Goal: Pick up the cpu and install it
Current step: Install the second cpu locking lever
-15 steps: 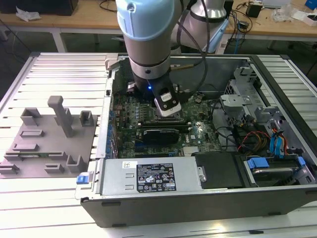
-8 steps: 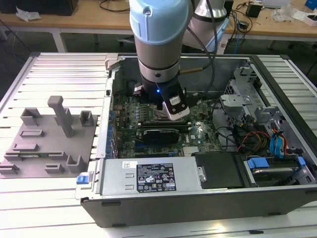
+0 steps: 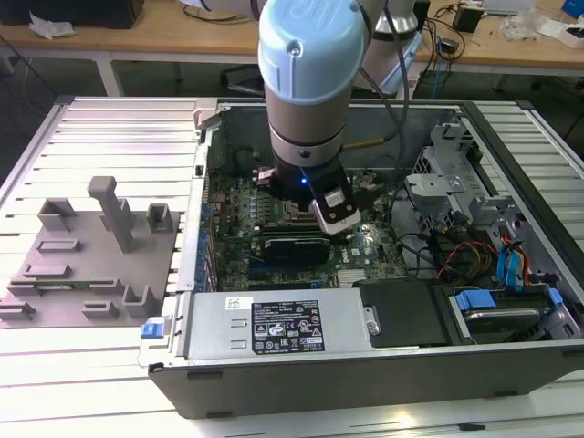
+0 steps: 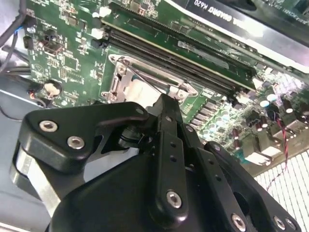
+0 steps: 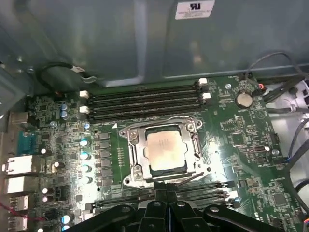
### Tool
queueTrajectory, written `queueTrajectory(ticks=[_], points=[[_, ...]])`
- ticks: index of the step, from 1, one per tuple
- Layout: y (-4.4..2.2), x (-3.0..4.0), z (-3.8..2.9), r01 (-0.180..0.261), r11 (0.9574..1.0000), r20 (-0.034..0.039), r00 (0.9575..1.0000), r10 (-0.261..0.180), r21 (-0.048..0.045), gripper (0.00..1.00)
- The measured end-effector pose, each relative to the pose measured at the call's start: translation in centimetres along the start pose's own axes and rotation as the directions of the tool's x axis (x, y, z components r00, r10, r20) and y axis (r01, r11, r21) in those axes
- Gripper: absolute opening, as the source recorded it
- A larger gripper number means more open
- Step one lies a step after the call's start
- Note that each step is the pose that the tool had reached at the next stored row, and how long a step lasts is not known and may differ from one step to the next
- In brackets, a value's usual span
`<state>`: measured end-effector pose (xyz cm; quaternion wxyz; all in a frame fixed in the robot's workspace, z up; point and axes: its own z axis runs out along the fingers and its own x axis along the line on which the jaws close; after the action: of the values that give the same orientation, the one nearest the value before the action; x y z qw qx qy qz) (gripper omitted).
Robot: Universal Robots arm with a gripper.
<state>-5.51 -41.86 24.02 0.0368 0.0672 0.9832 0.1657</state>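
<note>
The cpu (image 5: 166, 152), a small square chip with a pale metal top, lies flat inside the metal-rimmed socket frame (image 5: 137, 141) on the green motherboard. In the second wrist view a pale part of the cpu (image 4: 140, 90) shows just beyond the fingertips. My gripper (image 5: 166, 189) hovers just above the board at the socket's edge, beside the chip and not on it. Its black fingers (image 4: 167, 126) are pressed together, shut, with nothing between them. In the exterior view the arm's wrist (image 3: 307, 173) stands over the middle of the open computer case.
Memory slots (image 5: 145, 99) run along both sides of the socket and a dark graphics card (image 3: 294, 247) lies close by. Cables and drive cages (image 3: 474, 246) fill the exterior view's right. A grey fixture plate (image 3: 82, 265) sits left of the case.
</note>
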Motion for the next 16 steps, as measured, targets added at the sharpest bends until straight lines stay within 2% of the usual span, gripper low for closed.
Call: queueTrajectory(ticks=[3,6,7,9,16], points=[[-0.07,0.82,0.75,0.0,1.0,-0.0001,1.0,0.0,0.0001,0.11],[0.04,2.23,1.58,0.0,1.0,-0.0001,1.0,0.0,0.0,0.11],[0.04,2.32,1.76,0.0,1.0,-0.0001,1.0,0.0,0.0001,0.11],[-0.13,2.43,2.6,0.0,1.0,-0.0001,1.0,0.0,0.0001,0.11],[-0.78,2.71,3.59,-0.001,1.0,-0.0009,1.0,0.001,0.0004,0.11]])
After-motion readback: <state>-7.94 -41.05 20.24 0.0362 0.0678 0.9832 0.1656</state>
